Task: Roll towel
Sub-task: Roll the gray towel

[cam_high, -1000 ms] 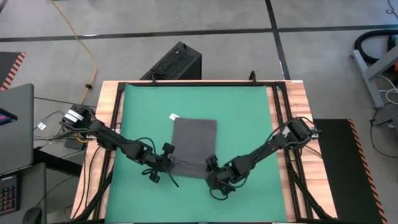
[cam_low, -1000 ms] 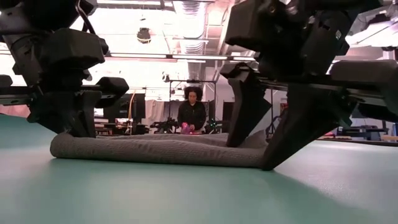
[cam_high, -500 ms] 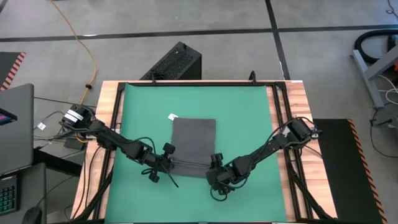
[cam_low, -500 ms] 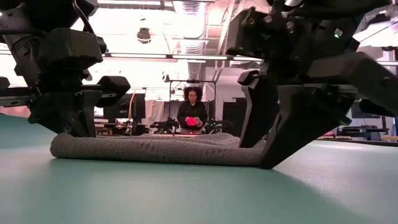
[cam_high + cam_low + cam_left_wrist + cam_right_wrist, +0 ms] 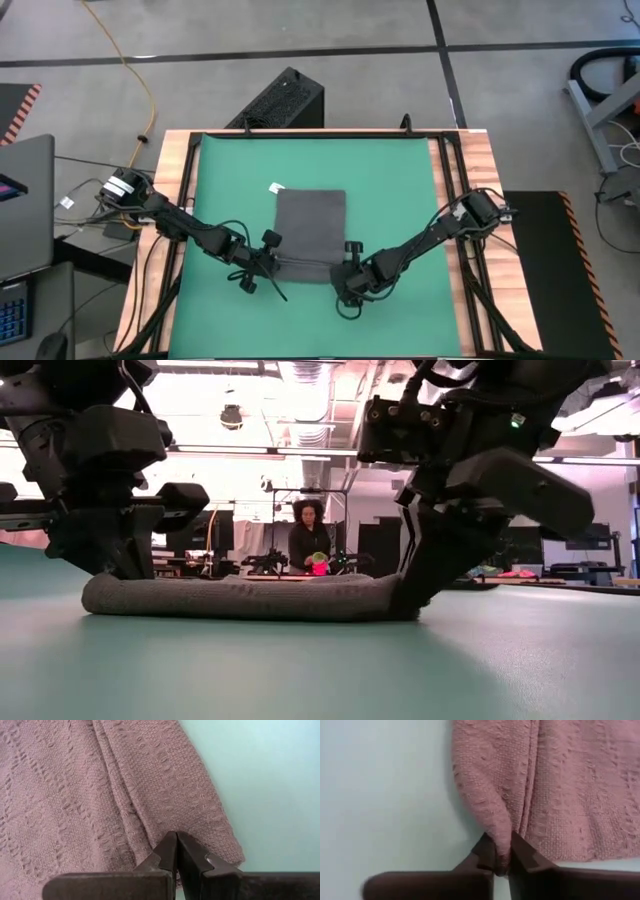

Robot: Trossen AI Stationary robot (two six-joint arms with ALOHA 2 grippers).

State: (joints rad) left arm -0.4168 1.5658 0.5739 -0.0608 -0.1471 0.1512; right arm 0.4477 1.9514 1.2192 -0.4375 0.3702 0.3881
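The right tool (image 5: 502,862) has its 2 fingers pinched together on a fold of the towel (image 5: 309,232) at the right end of the rolled near edge, with cloth bunched up between the fingertips in the right wrist view. The left tool (image 5: 176,855) is pressed fully together at the left end of that same rolled edge; in the left wrist view its tips sit against the folded cloth, but whether any fabric is caught between them cannot be told. In the low view the rolled edge lies as a low grey tube across the green mat (image 5: 300,670), with the left tool (image 5: 110,555) at 1 end and the right tool (image 5: 425,575) at the other. From above, the towel lies flat near the middle of the mat (image 5: 390,190), its far part still unrolled and a small white tag (image 5: 274,187) showing at the far left corner. The mat covers most of the wooden table (image 5: 478,160), and both arms reach in from the left and right sides. Beyond the table, a person (image 5: 307,540) stands in the room behind.
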